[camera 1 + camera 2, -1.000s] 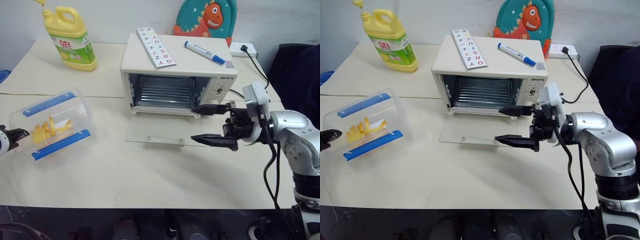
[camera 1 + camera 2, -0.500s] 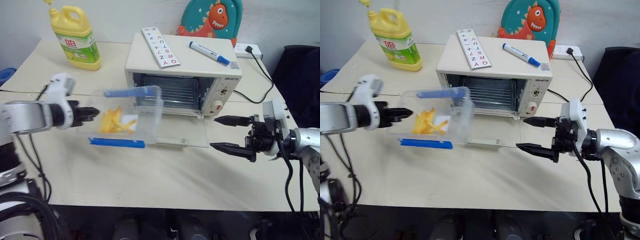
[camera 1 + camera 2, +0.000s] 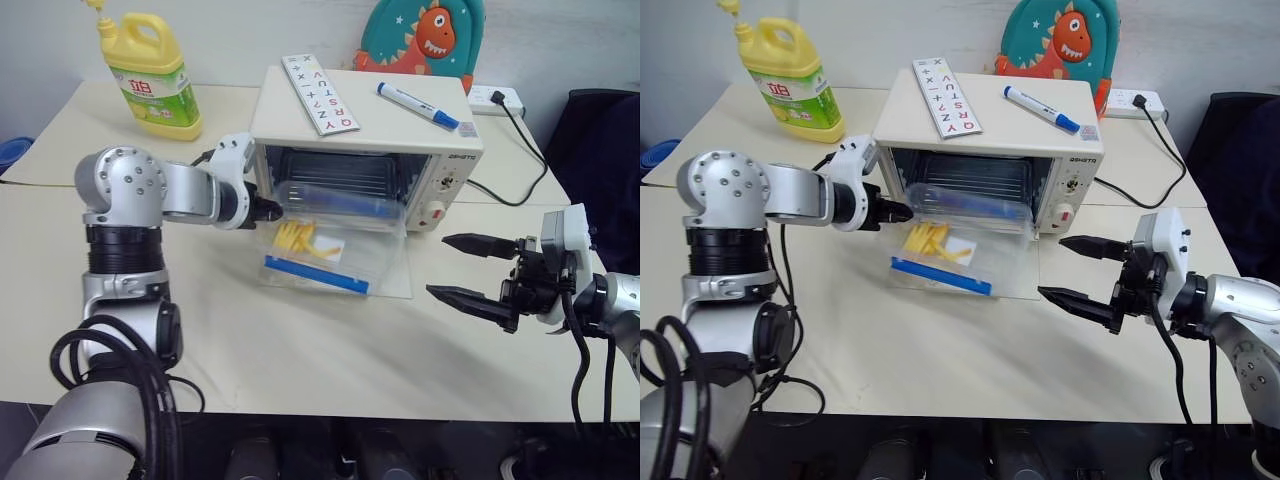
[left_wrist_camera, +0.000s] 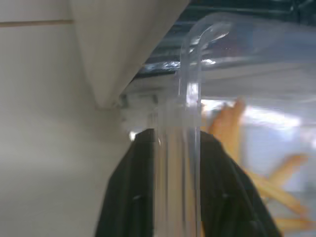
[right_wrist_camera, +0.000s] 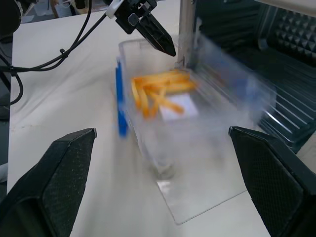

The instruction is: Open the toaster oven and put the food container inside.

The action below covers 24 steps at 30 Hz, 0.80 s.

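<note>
While a second ago the container hung at the far left edge of the tabletop, at about nine o'clock from the oven, it now sits tilted at the oven's mouth, its far edge leaning into the opening and its near blue strip over the dropped glass door. The left gripper has swept across with it and sits at the container's nine o'clock end; the left wrist view shows its two black fingers either side of the clear rim, so it is pinching the container, though whether that pinch is loosening cannot be told. The detergent jug, at ten o'clock from the oven, has not been disturbed, nor have the card and marker on the oven's roof. At four o'clock from the oven, the right gripper has drawn back from the door towards the tabletop's right edge, its fingers spread wide and holding nothing. The door stage looks finished; by the look of it, the container is only partly in and needs a further push to sit fully on the rack.
</note>
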### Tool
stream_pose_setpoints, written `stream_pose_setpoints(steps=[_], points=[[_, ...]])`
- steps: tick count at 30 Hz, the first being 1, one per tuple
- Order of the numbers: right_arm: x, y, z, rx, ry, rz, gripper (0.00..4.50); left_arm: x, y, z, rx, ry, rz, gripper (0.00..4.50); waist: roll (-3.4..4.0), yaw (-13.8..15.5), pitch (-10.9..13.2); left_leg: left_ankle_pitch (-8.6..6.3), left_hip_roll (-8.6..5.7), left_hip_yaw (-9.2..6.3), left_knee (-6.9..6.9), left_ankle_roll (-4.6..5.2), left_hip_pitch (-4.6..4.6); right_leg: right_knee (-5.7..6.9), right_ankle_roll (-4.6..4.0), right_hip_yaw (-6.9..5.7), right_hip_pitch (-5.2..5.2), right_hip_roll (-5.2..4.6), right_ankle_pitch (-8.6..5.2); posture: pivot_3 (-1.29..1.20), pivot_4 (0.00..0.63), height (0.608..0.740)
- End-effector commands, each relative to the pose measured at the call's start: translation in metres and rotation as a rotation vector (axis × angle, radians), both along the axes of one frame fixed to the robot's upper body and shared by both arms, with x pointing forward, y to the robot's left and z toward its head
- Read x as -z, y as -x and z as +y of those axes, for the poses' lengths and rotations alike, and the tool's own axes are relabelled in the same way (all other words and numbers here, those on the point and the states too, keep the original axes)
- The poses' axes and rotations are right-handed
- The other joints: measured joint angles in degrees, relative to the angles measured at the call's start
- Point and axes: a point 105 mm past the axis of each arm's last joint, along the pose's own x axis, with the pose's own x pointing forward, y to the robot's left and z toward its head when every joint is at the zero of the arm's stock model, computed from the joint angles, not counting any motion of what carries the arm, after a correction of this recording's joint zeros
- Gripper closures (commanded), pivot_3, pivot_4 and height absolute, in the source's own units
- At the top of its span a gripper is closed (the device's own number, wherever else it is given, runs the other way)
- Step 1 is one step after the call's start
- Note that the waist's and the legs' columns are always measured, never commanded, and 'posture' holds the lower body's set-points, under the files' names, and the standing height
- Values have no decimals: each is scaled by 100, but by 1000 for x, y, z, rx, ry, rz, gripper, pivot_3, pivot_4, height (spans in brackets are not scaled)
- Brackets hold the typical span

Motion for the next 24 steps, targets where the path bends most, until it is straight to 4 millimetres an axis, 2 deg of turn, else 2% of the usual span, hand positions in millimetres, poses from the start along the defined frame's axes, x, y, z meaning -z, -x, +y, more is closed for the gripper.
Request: stream_pose_setpoints(steps=[1,4,7,9,10,13,14,16,18,20,22,24], points=[[-10,2,3,1,-15,-58,0,-17,-7,0,-51,72,-50,1997,4,15,1,1,-1,0,0,-2,2,2,0,0,1,-1,0,0,150,740],[-10,1,3,14,-22,-60,0,-25,-7,1,-63,156,-76,1109,4,20,1,8,-3,-2,2,-2,1,5,2,0,2,-2,2,0,150,740],[-9,-1,2,28,-23,-52,0,-39,0,3,-28,250,-136,1109,4,11,1,9,-3,-3,2,-3,0,5,4,0,1,-2,3,0,150,740],[-7,-2,1,37,-25,-36,0,-60,13,6,60,372,-226,1109,4,7,1,9,-2,-2,-1,-4,0,4,4,0,1,-2,3,0,150,740],[-5,-3,1,37,-31,-21,185,-74,23,12,111,438,-291,1083,5,-7,2,10,-2,-2,-4,-5,1,4,4,-1,0,-2,2,0,150,740],[-4,3,4,5,-53,12,898,-98,53,33,225,524,-450,1072,10,-64,5,12,3,1,-8,-14,2,10,3,0,-7,-1,2,0,150,740],[-4,6,6,-14,-56,22,1262,-103,67,39,295,559,-495,1463,10,-66,5,15,4,0,-10,-19,4,14,0,-1,-8,0,0,0,150,740],[-3,13,10,-53,-57,44,1940,-106,93,45,432,574,-549,1965,14,-72,4,19,4,-3,-10,-26,8,17,-2,-3,-6,0,-1,0,150,740],[1,21,15,-99,-50,79,2653,-93,113,46,551,501,-544,2589,15,-67,4,20,3,-6,-9,-27,14,17,-3,-6,2,-1,-1,0,150,740],[12,30,24,-156,-32,124,3358,-56,122,46,646,305,-472,3236,15,-90,4,20,1,-7,-9,-27,15,12,-4,-6,5,-2,-2,0,150,740],[23,35,31,-188,-23,157,4029,-24,122,48,719,143,-396,3864,15,-79,4,19,0,-8,-14,-28,25,3,-8,-6,18,-4,-4,0,150,740],[39,32,43,-193,-18,172,4500,8,111,51,748,-33,-355,4459,10,-22,1,20,-6,-11,-14,-17,22,-6,-10,-9,22,-8,-3,0,150,740]])
